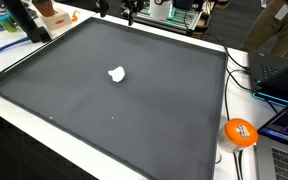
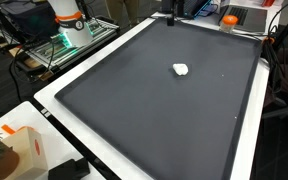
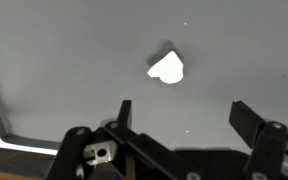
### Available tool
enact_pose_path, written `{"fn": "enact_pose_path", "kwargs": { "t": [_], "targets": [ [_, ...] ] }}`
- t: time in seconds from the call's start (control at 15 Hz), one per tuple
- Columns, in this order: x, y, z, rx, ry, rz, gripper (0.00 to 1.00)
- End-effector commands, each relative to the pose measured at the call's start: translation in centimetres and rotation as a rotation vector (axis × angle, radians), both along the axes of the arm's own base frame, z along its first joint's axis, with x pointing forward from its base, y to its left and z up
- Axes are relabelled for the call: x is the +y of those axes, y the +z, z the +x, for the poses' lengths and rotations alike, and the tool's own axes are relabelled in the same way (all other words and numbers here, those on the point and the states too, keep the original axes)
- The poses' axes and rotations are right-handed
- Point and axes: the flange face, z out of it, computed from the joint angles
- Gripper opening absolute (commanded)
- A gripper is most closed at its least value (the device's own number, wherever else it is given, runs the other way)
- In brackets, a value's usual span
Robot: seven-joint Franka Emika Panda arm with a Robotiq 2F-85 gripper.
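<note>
A small white crumpled lump point(image 1: 117, 73) point(image 2: 181, 70) lies alone near the middle of a large dark grey mat point(image 1: 74, 110) point(image 2: 134, 130). In the wrist view the lump point(image 3: 166, 68) sits just ahead of my gripper point(image 3: 184, 112). The two black fingers are spread wide with only bare mat between them, hovering above it and touching nothing. In both exterior views the gripper point(image 1: 129, 10) point(image 2: 171, 14) hangs over the mat's far edge, partly cut off by the frame.
The mat has a raised rim and rests on a white table point(image 1: 224, 160). A clear jar with an orange lid, cables and a laptop point(image 1: 284, 135) lie beside it. A cardboard box point(image 2: 19, 150) stands at one corner, and clutter lines the far side.
</note>
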Motion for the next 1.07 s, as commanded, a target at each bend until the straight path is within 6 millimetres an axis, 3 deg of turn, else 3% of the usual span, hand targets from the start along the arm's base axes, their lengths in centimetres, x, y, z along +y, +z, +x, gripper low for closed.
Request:
{"fn": "enact_pose_path", "kwargs": {
  "t": [0.0, 0.2, 0.27, 0.4, 0.53, 0.73, 1.0],
  "targets": [
    [-1.8, 3.5, 3.8, 0.114, 0.075, 0.166, 1.00],
    [-4.7, 3.3, 4.5, 0.158, 0.096, 0.308, 1.00],
    [-3.2, 4.6, 3.6, 0.129, 0.080, 0.233, 1.00],
    [-4.3, 4.3, 4.1, 0.133, 0.077, 0.241, 1.00],
    [-3.6, 4.5, 4.0, 0.131, 0.086, 0.241, 1.00],
    [-2.7, 4.9, 3.7, 0.140, -0.076, 0.204, 1.00],
    [-1.5, 3.8, 3.3, 0.197, -0.180, 0.149, 1.00]
  ]
}}
